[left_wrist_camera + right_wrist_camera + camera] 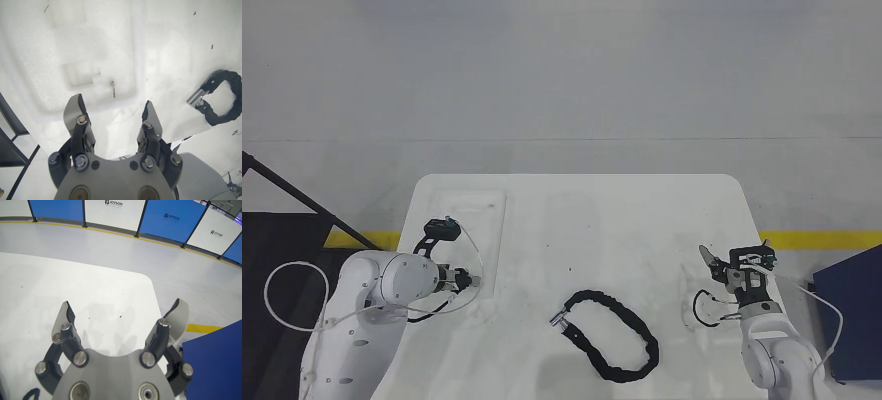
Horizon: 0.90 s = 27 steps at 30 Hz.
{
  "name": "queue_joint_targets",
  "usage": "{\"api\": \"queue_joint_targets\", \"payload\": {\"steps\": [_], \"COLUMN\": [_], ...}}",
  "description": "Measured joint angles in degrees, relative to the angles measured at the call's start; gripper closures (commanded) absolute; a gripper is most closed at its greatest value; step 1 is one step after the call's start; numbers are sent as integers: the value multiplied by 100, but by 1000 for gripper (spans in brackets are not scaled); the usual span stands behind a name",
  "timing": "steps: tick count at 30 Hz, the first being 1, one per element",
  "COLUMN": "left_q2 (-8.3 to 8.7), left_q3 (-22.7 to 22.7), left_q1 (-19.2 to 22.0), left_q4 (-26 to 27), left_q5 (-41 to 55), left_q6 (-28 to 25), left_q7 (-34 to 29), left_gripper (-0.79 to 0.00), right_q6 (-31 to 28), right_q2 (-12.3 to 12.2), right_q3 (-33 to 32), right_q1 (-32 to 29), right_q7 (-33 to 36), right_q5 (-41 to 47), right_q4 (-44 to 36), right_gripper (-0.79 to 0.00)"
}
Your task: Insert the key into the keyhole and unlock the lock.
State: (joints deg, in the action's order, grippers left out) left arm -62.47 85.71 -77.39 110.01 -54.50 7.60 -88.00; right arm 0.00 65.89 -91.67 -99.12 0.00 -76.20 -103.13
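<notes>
A small metal key [113,89] stands on edge in a slot of the white foam tray [56,56] at the table's left side. My left gripper [114,103] hovers just short of the key, open, with nothing between its fingers. The black fabric-covered chain lock [614,338] lies as a loop at the table's front middle, its metal lock end [195,98] pointing toward the left arm. My right gripper [122,305] is open and holds nothing, above bare table near the right edge, well apart from the lock. In the top view the left gripper [467,277] and right gripper [734,255] sit at opposite sides.
The white table [642,230] has rounded corners; its far right corner [147,279] lies close ahead of the right gripper. A dark blue box [213,361] stands off the table's right side. A black metal frame [13,136] stands beside the left edge.
</notes>
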Motion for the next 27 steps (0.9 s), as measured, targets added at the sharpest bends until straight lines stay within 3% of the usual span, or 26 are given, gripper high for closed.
{"api": "queue_joint_targets", "payload": {"steps": [14, 17, 18, 25, 27], "left_q2": [33, 35, 36, 41, 42], "left_q3": [-248, -310, -329, -485, -517], "left_q1": [175, 226, 239, 303, 314], "left_q4": [-232, -289, -303, -411, -452], "left_q5": [-5, 23, 27, -115, -137], "left_q6": [-30, -45, -47, 2, 26], "left_q7": [38, 45, 50, 158, 201], "left_gripper": [-237, -169, -114, -65, 0], "right_q6": [0, 0, 0, 0, 0], "right_q2": [0, 0, 0, 0, 0], "right_q3": [0, 0, 0, 0, 0], "right_q1": [0, 0, 0, 0, 0], "right_q7": [0, 0, 0, 0, 0], "right_q5": [0, 0, 0, 0, 0], "right_q4": [0, 0, 0, 0, 0], "right_gripper": [-785, -785, -785, -785, -785]}}
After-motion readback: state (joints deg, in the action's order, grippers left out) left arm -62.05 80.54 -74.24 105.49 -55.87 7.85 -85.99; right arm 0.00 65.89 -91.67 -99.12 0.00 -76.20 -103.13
